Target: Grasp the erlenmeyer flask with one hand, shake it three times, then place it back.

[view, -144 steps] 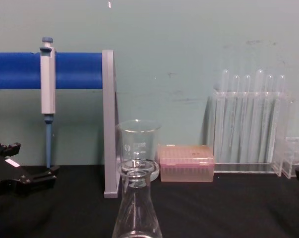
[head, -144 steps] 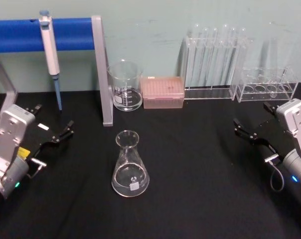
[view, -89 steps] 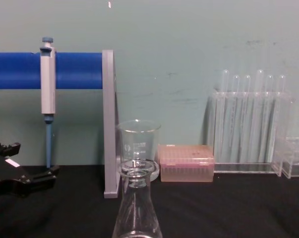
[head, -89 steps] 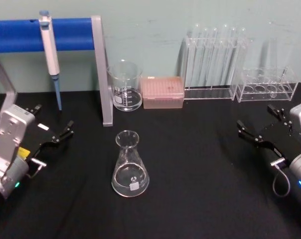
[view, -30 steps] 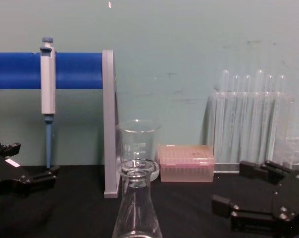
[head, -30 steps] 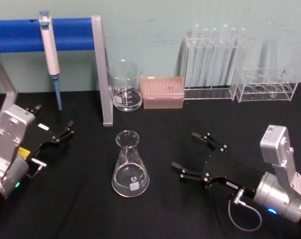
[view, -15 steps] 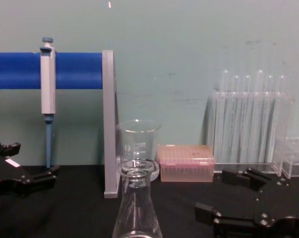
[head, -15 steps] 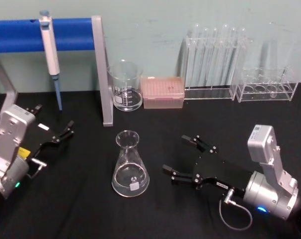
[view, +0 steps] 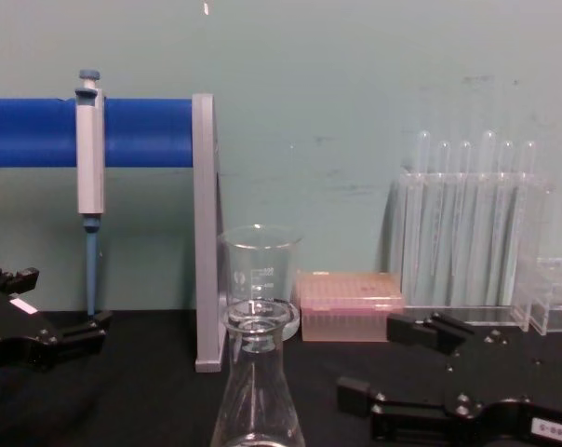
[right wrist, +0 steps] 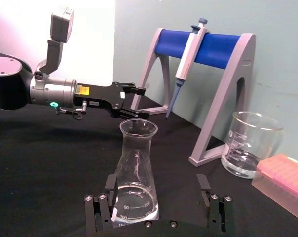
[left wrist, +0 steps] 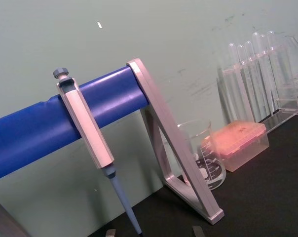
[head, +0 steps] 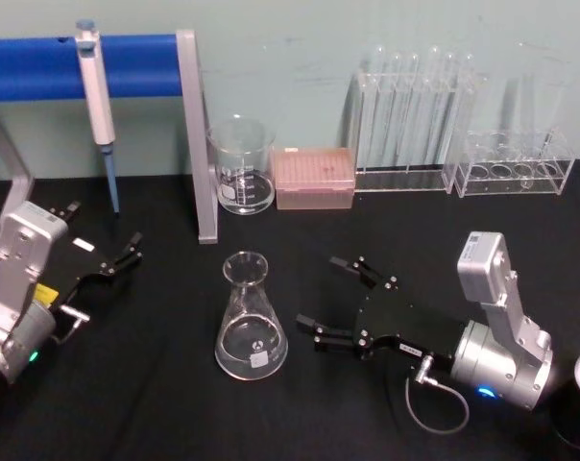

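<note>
Clear, glossy glass on the erlenmeyer flask [head: 251,317], and the same shiny glass on the beaker [head: 240,165]. The table cover [head: 271,423] looks matt black, cloth-like. The right gripper [head: 318,290] has matt black fingers and a smooth, silvery metal wrist. The tip box [head: 313,177] is translucent pink plastic; the test-tube rack [head: 410,175] is clear, glossy plastic.

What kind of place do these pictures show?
Probably a laboratory bench: a pipette hangs on a blue stand, test tubes stand in a clear rack, and a glass flask sits on the black table.
</note>
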